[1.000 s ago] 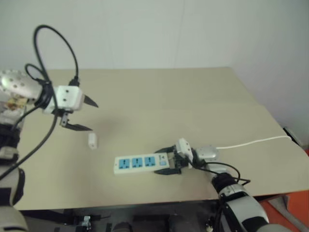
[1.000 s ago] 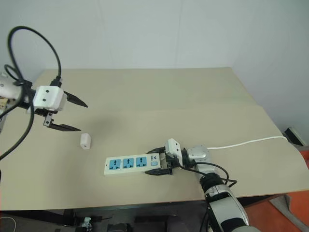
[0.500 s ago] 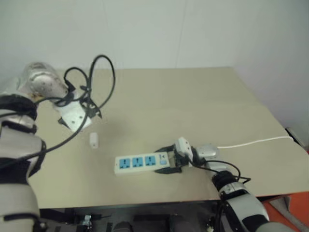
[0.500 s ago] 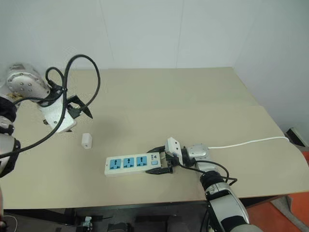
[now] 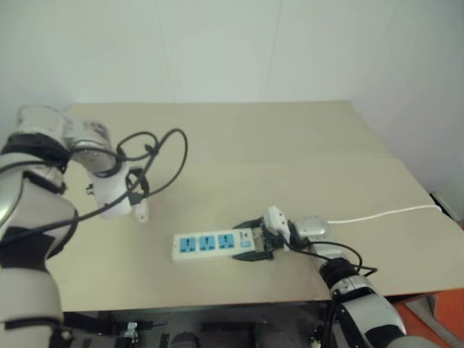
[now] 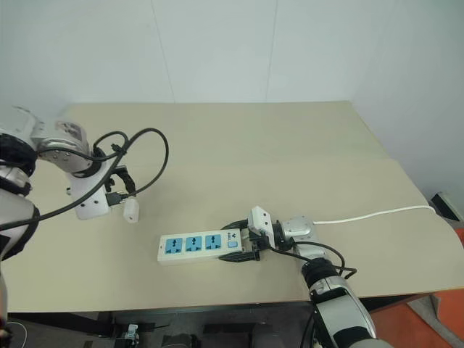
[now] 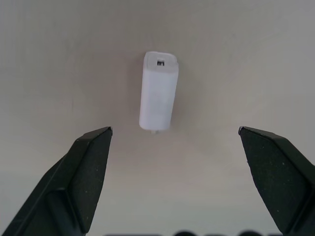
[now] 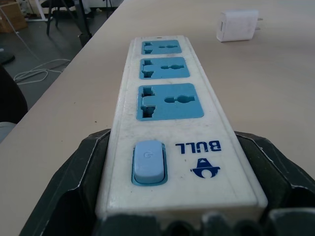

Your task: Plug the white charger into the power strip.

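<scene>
Left eye view: the power strip point(image 5: 213, 245) lies on the beige table point(image 5: 290, 159) toward its near edge, three blue sockets facing up. The right gripper point(image 5: 250, 239) is clamped on its switch end, one black finger along each long side. A thin white cord point(image 5: 380, 212) runs off to the right.

Right eye view: the white charger point(image 6: 131, 209) lies flat to the left of the strip and a little farther back, apart from it. The left gripper point(image 6: 119, 190) hangs just above it, pointing down.

Left wrist view: the left gripper's fingers point(image 7: 88, 167) stand wide apart, with the charger between them and untouched.

Right wrist view: the right gripper's fingers point(image 8: 74, 182) press both sides of the strip beside its blue switch point(image 8: 147, 161).
</scene>
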### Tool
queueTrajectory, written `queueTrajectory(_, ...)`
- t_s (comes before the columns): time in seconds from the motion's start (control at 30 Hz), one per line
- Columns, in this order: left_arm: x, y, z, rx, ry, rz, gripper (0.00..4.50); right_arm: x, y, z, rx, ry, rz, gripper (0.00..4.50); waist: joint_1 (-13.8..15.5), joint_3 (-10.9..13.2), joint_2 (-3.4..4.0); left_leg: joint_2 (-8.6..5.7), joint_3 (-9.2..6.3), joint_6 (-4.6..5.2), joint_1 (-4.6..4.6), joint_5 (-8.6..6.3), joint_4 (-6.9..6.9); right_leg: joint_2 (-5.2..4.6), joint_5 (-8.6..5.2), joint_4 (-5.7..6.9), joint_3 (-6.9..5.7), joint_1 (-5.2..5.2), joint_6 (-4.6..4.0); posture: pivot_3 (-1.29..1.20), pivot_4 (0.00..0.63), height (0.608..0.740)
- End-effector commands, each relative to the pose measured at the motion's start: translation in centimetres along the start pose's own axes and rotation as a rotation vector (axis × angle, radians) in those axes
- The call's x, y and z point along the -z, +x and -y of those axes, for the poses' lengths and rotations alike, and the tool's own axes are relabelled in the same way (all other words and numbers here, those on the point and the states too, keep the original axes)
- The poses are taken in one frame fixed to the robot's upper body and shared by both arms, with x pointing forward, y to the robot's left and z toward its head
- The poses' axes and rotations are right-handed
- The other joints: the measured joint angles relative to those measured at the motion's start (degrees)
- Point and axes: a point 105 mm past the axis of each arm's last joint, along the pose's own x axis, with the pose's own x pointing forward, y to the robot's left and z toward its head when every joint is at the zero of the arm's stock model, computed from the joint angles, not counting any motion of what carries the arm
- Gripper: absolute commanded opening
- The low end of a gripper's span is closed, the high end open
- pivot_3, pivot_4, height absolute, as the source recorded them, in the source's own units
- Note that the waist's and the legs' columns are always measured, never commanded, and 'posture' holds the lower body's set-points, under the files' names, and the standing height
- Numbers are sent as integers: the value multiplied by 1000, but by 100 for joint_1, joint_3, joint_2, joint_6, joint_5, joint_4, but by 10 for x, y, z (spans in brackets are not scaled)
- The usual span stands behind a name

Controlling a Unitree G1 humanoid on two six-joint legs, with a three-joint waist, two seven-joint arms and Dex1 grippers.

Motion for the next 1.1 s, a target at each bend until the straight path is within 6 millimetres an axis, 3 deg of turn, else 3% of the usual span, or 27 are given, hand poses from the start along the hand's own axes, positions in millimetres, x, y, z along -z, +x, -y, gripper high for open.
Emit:
queueTrajectory(0.03,6,-6,-2,-18,19,-36,4500,-3,2,-2,-8,-13,-3,3419,6,0,0,0,1,0,0,0,0,0,0,0,0,0,0,0,150,740)
queueTrajectory(0.33,4,10,3,-13,53,-24,4500,-2,3,-4,7,-4,3,3419,59,0,0,-1,3,0,0,0,0,0,-1,7,1,-4,2,0,150,740)
queueTrajectory(1.1,-11,46,-10,-61,73,44,4500,-2,1,-7,51,6,3,3419,81,-1,-1,-5,4,0,0,0,1,-2,-2,13,1,-4,3,0,150,740)
